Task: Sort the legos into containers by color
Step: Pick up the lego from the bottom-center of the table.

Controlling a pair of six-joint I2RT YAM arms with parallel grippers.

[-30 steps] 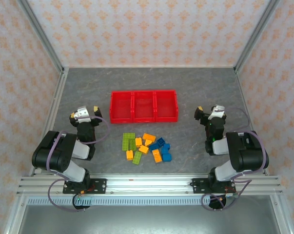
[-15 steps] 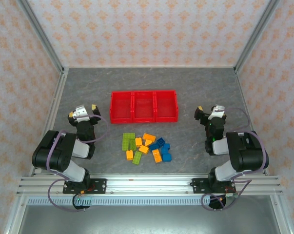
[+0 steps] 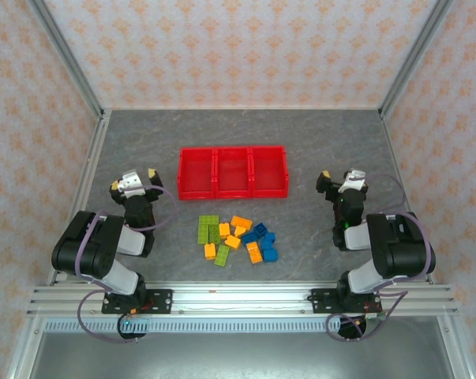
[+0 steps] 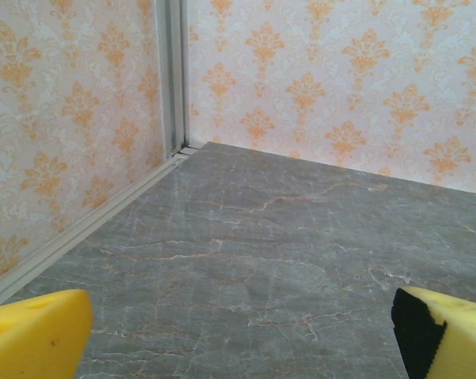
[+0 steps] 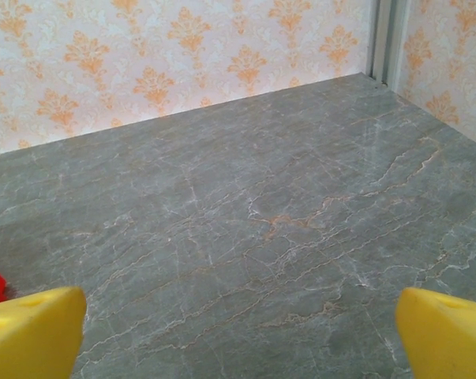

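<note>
So basically nothing's sorted yet. The shallow bright red plastic tray (image 3: pixel 232 148), three square compartments in a row, sits mid-counter, and all three look bare from overhead. Every one of the small studded plastic lego bricks (image 3: pixel 233 241) lies in one loose heap on the grey marbled counter (image 3: pixel 143 142), just on the near side of the tray and between the two arms. The lime green bricks (image 3: pixel 208 229) are mostly on the left of the heap, the orange bricks (image 3: pixel 241 223) around the middle, and the blue bricks (image 3: pixel 263 237) on the right. Roughly fifteen in all, so I'd say the whole job is ahead: each one needs picking up and dropping into a compartment by colour.

Pincers: the left pincer (image 3: pixel 133 181) is off to the left of the heap, well apart from it, spread wide with nothing in it. In its wrist view the yellow fingertips (image 4: pixel 32 332) sit at opposite edges with bare counter between them. Same deal for the right pincer (image 3: pixel 339 178) on the other side: spread wide, holding and touching nothing. Its yellow fingertips (image 5: pixel 28 328) are far apart over bare counter, with a sliver of the red tray at the left edge of its view.
</note>
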